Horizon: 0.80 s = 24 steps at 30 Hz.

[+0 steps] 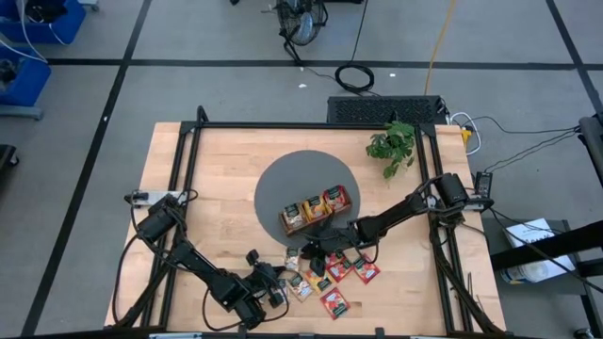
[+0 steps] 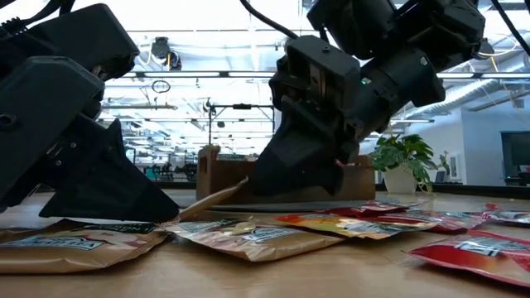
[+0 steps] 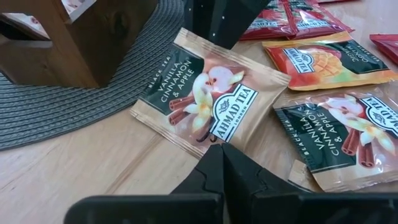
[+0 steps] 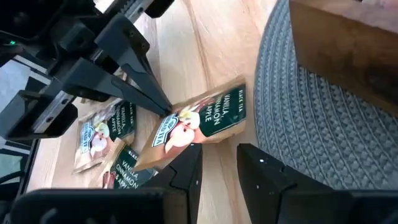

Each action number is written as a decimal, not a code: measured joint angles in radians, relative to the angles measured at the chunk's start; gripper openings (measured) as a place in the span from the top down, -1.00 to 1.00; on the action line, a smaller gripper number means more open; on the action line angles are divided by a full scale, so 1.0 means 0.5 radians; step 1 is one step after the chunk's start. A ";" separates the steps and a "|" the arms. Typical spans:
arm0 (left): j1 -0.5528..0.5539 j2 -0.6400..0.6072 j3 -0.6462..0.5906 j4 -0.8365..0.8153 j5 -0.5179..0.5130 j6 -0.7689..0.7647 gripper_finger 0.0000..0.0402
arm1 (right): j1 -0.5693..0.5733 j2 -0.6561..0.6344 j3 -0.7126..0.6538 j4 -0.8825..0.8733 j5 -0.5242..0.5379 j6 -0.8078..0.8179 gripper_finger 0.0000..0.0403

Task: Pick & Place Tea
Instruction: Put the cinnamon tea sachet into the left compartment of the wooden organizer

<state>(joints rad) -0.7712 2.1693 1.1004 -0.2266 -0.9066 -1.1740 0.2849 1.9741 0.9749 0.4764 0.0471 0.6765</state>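
1. Two grippers meet over one sachet: a beige vanilla-cinnamon-apple tea sachet lying at the edge of the grey round mat, one corner lifted off the wooden table.
2. Left gripper: fingers clenched together, their tip touching or pinching the sachet's near edge. Whether the foil is truly caught between them I cannot tell; in the right wrist view the tip meets the packet's edge.
3. Right gripper: jaws parted, nothing between them, hovering low just beside the same sachet on the mat side.
4. Handling, as a judgement: flat foil packet, very light, thin, slick-faced, bends easily. It likely slides on the wood rather than lifts. Best hold looks like a raised sealed edge or corner, pinched from the side.
5. Other sachets close by: a second beige one, an orange-yellow mango one and red ones, some overlapping. More lie scattered near the table's front edge.
6. Wooden tray sits on the mat just behind, already holding sachets upright.
7. In the way: the two grippers crowd each other, and neighbouring packets could be dragged along.
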 joint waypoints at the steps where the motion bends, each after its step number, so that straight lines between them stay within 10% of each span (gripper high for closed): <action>1: 0.000 0.000 0.000 0.002 0.000 0.002 0.98 | 0.004 0.004 0.000 0.001 0.000 0.009 0.55; 24: 0.008 0.002 0.001 0.032 0.001 0.043 0.94 | 0.039 0.008 -0.061 0.308 -0.120 -0.021 0.55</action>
<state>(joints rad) -0.7670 2.1704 1.1007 -0.2107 -0.9061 -1.1526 0.3042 1.9781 0.9443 0.6305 -0.0128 0.6659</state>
